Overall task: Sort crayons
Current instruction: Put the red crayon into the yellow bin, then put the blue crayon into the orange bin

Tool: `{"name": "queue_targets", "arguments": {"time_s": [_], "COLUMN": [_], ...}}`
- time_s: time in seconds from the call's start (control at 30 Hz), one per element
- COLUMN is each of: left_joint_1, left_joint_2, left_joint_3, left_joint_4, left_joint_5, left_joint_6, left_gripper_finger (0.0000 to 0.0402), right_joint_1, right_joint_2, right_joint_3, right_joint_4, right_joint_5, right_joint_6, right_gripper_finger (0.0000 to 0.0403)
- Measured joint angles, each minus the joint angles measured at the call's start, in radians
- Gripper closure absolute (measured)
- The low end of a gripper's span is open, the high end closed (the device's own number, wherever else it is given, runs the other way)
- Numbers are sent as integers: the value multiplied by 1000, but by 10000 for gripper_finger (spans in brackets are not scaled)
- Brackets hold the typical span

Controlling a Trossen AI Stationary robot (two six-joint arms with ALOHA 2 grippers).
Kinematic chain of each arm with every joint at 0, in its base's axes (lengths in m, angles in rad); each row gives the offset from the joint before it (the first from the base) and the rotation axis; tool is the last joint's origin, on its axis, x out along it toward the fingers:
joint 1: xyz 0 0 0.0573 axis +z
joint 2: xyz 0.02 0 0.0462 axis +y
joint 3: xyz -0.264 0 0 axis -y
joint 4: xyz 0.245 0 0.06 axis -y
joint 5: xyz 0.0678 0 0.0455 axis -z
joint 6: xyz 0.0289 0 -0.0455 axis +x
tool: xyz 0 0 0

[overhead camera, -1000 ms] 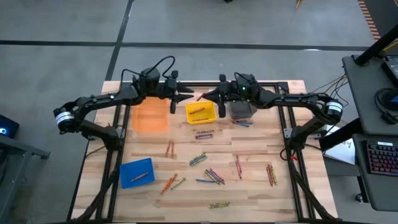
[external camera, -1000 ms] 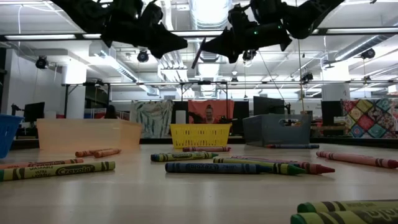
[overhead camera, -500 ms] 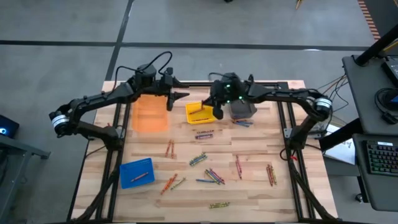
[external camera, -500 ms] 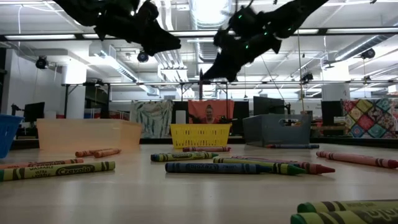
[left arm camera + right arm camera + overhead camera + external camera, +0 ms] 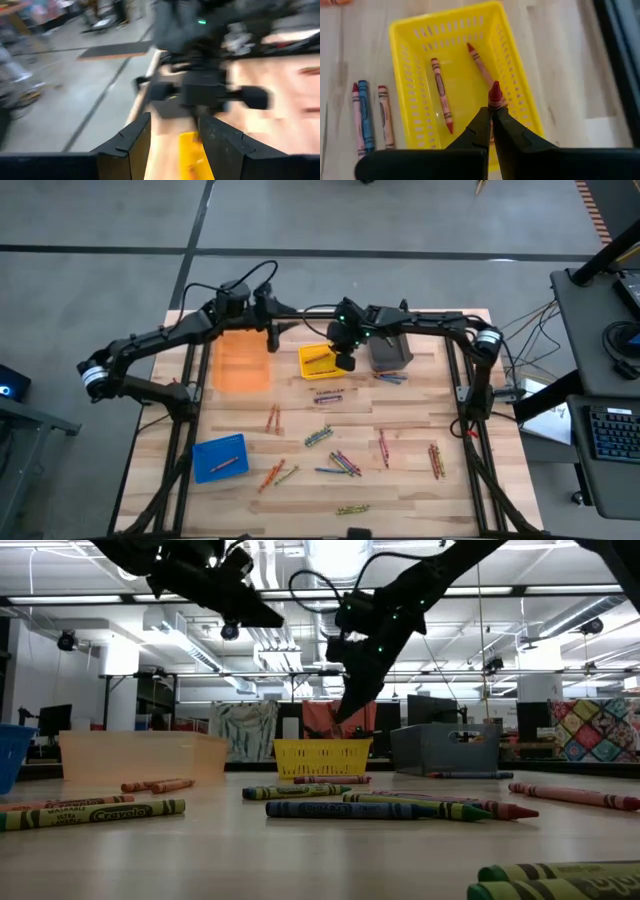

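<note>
My right gripper (image 5: 345, 362) (image 5: 492, 116) hangs over the yellow bin (image 5: 322, 361) (image 5: 410, 35), slanting down, shut on a red crayon (image 5: 494, 95). Two more red crayons (image 5: 441, 95) (image 5: 481, 64) lie on the bin's floor. My left gripper (image 5: 272, 332) (image 5: 172, 142) is open and holds nothing. It sits high over the far right corner of the orange bin (image 5: 243, 363), pointing toward the right arm. Several crayons (image 5: 335, 463) lie loose on the table's near half. My right gripper pinches the red crayon between its two fingertips (image 5: 481, 122). The crayon lies along the fingers, and its pointed end (image 5: 494, 91) sticks out past them. The fingers hide the rest. They slant down from the table's right, holding the crayon clear above the yellow bin's floor.
A grey bin (image 5: 390, 355) stands right of the yellow one. A blue bin (image 5: 220, 457) at the near left holds an orange crayon. Three crayons (image 5: 367, 117) lie on the wood just outside the yellow bin. Black frame rails run along both table sides.
My right gripper has tipped from nearly level to slanting down and has sunk toward the yellow bin, carrying the red crayon. My left gripper has drawn back a little toward the table's left edge, away from the right gripper.
</note>
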Motion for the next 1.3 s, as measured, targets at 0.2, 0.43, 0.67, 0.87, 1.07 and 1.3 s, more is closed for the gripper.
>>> {"name": "queue_targets", "arguments": {"time_s": [0.2,0.43,0.67,0.87,1.07,1.3], "left_joint_1": [2,4,3,2,-4,-26], "left_joint_2": [-7,-5,-4,-4,-8,-12], "left_joint_3": [5,5,5,5,5,5], "left_joint_4": [-21,-30,-29,-28,-67,-170], "left_joint_5": [-37,-37,-37,-37,-36,-36], "left_joint_6": [23,23,-10,-114,-254,-381], "left_gripper_finger": [249,249,249,249,249,249], "right_joint_1": [-3,-3,-3,-3,5,20], "right_joint_2": [42,38,37,26,2,-42], "right_joint_3": [26,26,26,26,26,26], "right_joint_4": [-2,8,9,42,59,-8], "right_joint_5": [-4,-4,-4,-7,-38,-40], "right_joint_6": [0,-3,-17,-11,-24,-19], "right_gripper_finger": [392,354,302,268,251,258]}}
